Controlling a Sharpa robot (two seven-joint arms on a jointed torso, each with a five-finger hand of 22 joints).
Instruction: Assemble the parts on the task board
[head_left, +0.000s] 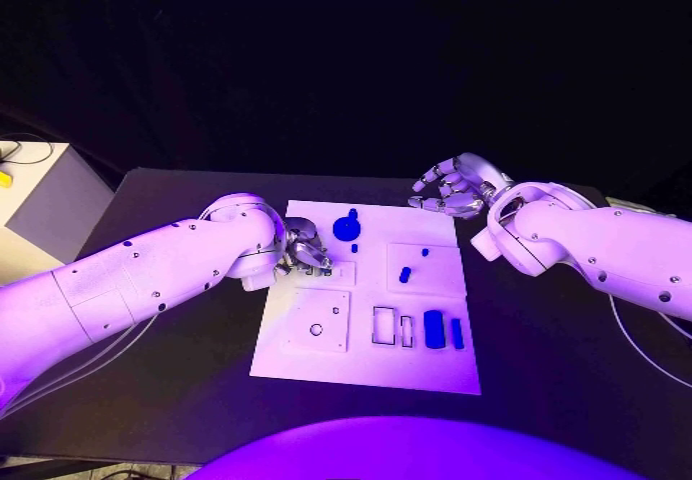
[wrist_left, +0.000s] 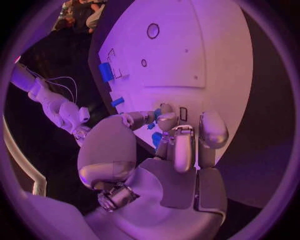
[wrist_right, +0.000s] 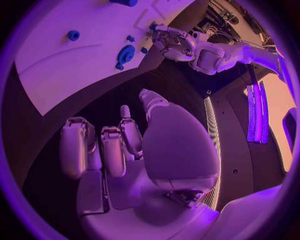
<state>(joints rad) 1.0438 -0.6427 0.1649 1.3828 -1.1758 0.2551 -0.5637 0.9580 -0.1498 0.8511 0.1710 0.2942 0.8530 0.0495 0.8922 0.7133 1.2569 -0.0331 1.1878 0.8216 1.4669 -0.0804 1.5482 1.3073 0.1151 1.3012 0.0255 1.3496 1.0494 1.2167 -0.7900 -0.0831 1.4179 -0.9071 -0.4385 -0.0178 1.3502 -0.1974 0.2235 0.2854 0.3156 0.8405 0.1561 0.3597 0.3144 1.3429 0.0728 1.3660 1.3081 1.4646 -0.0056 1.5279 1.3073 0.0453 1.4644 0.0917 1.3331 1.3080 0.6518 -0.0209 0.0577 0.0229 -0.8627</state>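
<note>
The white task board (head_left: 303, 365) lies mid-table. A round blue part (head_left: 346, 228) and a small blue part (head_left: 353, 247) sit near its far edge, and an oblong blue part (head_left: 405, 273) lies in its middle. Two blue blocks (head_left: 434, 328) stand near its right edge. My left hand (head_left: 303, 250) hovers over the board's far left area, fingers pointing down beside the small part, with another small blue part between thumb and finger. The left wrist view shows its fingertips (wrist_left: 167, 120) close to the blue parts (wrist_left: 156, 140). My right hand (head_left: 454, 187) is raised past the board's far right corner, loosely curved and empty (wrist_right: 119, 150).
A white box (head_left: 43, 205) stands at the table's far left edge. The board has outlined slots (head_left: 385, 325) and a square plate with two holes (head_left: 317, 320) on its near half. The black table (head_left: 173, 390) surrounds the board.
</note>
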